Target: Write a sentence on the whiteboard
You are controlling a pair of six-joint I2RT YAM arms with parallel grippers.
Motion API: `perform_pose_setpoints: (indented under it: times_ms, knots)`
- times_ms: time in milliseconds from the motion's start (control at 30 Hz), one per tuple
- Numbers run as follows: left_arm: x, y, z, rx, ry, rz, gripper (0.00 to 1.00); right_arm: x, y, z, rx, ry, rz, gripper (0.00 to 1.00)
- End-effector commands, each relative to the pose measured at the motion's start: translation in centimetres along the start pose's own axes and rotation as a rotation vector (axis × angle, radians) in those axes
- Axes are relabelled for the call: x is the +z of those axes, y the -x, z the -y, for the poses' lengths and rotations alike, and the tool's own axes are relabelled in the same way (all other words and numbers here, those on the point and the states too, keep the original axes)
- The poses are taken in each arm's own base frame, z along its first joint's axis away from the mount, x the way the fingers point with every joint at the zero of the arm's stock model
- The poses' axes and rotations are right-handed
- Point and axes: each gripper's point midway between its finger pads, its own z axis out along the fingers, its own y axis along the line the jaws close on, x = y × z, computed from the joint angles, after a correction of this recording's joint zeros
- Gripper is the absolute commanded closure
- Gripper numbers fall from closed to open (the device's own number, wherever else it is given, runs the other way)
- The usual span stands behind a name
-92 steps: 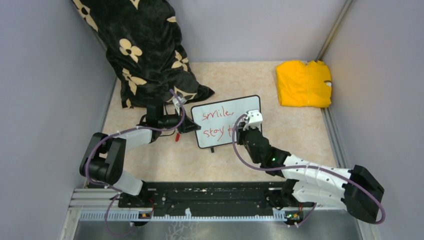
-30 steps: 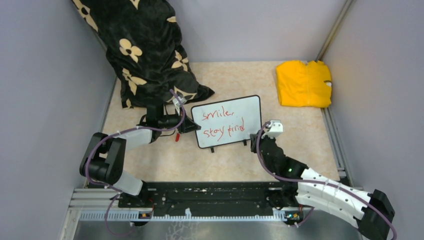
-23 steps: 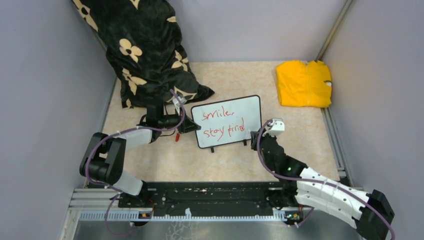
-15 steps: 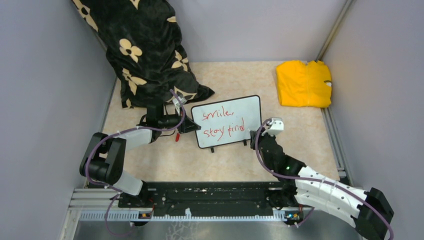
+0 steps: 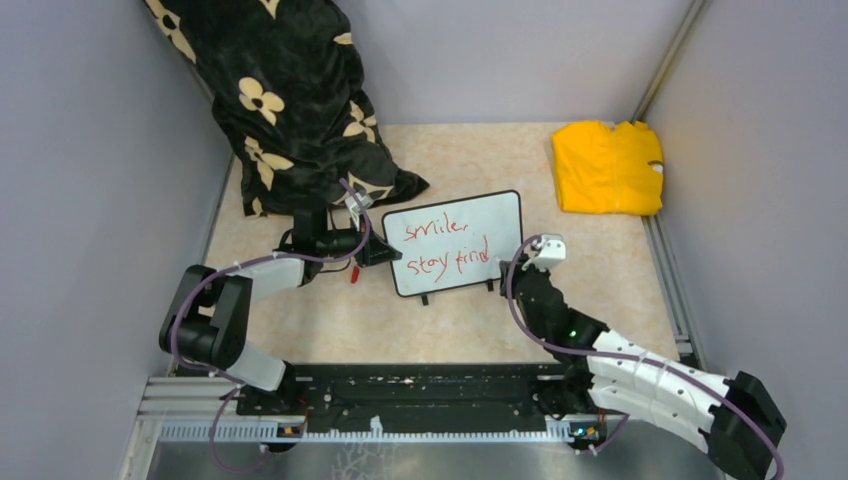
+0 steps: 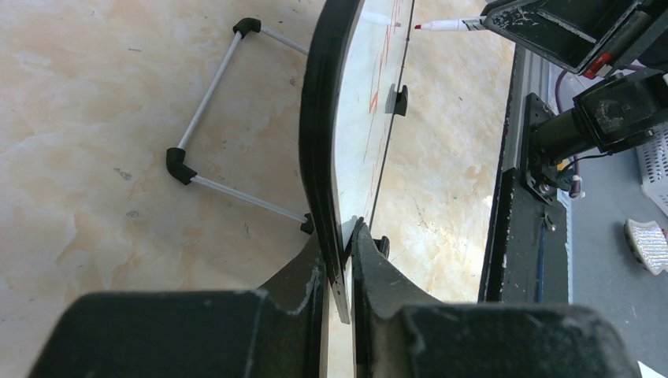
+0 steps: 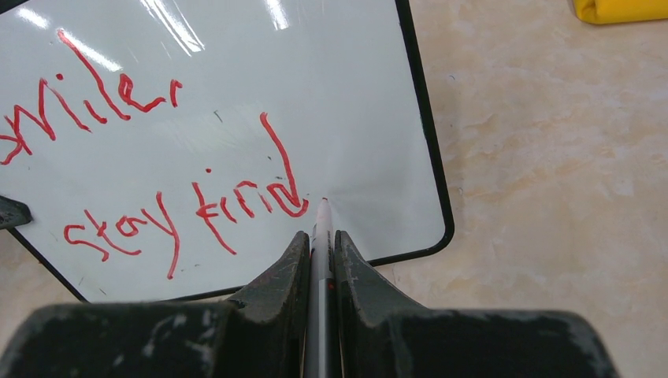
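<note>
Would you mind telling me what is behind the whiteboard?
Behind the whiteboard, the left wrist view shows a grey wire stand with black corner joints, resting on the beige table. From above, the board covers it; where it attaches is hidden.

first letter of sentence [image 7: 157, 157] seemingly cut off, marker [image 7: 321, 252] barrel visible between fingers [image 7: 276, 283], yellow cloth [image 7: 622, 9] mostly cropped

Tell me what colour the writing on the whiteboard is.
Red. The writing on the whiteboard shows best in the right wrist view.
</note>
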Motion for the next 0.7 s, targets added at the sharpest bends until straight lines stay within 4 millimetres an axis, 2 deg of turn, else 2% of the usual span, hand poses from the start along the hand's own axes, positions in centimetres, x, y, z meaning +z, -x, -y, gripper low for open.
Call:
perform_pose_setpoints:
  times_ms: [0,667]
  knots:
    - [0.1,-4.47,-2.94,-0.021,0.15,-0.115,1.0,0.39,1.35,-0.7,0.047,0.018,0.044,1.0]
    - [0.1,-4.47,-2.96,-0.02,0.151,-0.115,1.0,1.08,0.53,-0.32,0.043,0.007,0.02,1.0]
